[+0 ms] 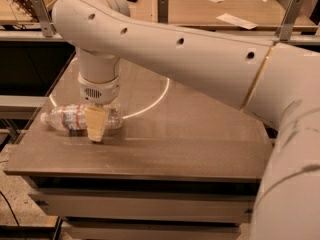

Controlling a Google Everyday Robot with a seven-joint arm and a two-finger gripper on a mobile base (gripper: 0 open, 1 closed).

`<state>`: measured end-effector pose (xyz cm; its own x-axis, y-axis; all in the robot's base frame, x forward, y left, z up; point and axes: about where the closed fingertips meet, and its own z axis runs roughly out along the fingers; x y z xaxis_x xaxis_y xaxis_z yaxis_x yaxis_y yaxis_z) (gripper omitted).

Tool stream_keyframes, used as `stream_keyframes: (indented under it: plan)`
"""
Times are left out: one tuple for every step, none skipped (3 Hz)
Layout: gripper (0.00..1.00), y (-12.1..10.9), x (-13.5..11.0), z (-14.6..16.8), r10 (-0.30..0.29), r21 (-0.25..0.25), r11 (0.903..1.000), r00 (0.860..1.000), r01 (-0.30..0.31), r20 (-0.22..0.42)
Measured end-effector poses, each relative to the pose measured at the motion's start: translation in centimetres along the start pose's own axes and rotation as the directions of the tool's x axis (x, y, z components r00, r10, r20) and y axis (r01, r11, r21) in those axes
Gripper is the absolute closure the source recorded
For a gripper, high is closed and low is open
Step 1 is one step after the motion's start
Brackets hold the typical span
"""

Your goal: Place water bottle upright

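Water bottle lies on its side on the bench, cap pointing left. Gripper sits over its base end, can't tell if it's clamped. I'd grip firmly, then tip up slowly.

thick, glossy cream-white arm, rounded shell dotted with small dark holes. thin gold-brown band ringing the wide segment at right. cylindrical wrist with a grey slotted grille. below it, tan wedge-shaped gripper, low over the left of the table.
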<state>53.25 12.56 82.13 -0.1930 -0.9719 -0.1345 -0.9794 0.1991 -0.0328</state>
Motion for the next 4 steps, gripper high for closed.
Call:
stream_keyframes:
  plan:
    - [0.65,0.0,0.1,-0.5,-0.003,0.001,1.0000,1.000,0.003,-0.004]
    - [0.88,0.0,0.0,-0.8,-0.004,0.001,1.0000,1.000,0.004,-0.004]
    - [1.00,0.8,0.6,-2.4,-0.078,0.052,0.9955,0.997,0.078,-0.013]
    - [1.00,1.9,1.3,-6.8,-0.161,0.112,0.9821,0.984,0.152,0.080]
